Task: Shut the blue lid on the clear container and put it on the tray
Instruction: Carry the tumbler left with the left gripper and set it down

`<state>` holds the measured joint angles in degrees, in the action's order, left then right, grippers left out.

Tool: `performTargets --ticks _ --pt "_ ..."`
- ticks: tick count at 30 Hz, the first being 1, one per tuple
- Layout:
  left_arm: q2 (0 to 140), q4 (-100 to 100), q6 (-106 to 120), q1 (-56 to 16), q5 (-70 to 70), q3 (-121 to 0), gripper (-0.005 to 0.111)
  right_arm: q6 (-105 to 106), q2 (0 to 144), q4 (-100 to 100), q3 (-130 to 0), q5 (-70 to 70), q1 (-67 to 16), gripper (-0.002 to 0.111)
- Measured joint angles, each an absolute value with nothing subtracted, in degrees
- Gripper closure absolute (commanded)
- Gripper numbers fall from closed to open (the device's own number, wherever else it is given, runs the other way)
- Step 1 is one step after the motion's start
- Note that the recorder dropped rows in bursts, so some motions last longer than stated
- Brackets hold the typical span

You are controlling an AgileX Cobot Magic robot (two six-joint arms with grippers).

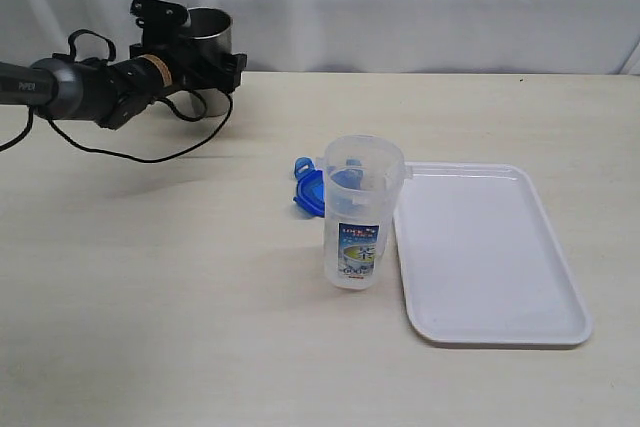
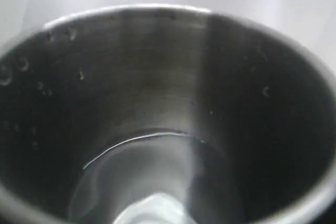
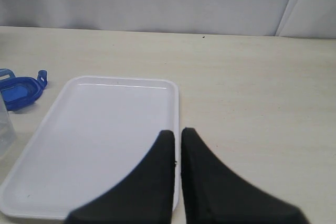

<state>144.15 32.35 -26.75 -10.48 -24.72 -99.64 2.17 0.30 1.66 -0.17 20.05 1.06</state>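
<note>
The clear container [image 1: 357,227] stands upright and uncovered in the middle of the table, its label facing the exterior camera. Just behind it on the left, the blue lid [image 1: 310,190] lies on the table. The white tray [image 1: 490,247] lies right of the container with nothing on it. My left gripper [image 1: 200,47] is at the far back left, its fingers on either side of a steel cup [image 1: 212,32]; the cup's inside [image 2: 157,77] fills the left wrist view and hides the fingers. My right gripper [image 3: 177,132] is shut and holds nothing, over the tray's [image 3: 105,129] edge, with the lid [image 3: 18,90] off to the left.
A black cable [image 1: 130,152] loops from the left arm down onto the table. White curtains hang behind the table's far edge. The table's surface is pale wood.
</note>
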Motion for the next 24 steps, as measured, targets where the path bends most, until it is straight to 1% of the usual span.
performTargets --ticks 7,24 --pt "143.68 32.47 -29.47 -11.42 -18.59 -99.23 0.015 2.17 0.3 1.66 -0.17 20.05 1.06 0.104" --pt "139.8 32.47 -29.73 -11.42 -17.36 -93.02 0.015 2.17 0.3 1.66 -0.17 20.05 1.06 0.104"
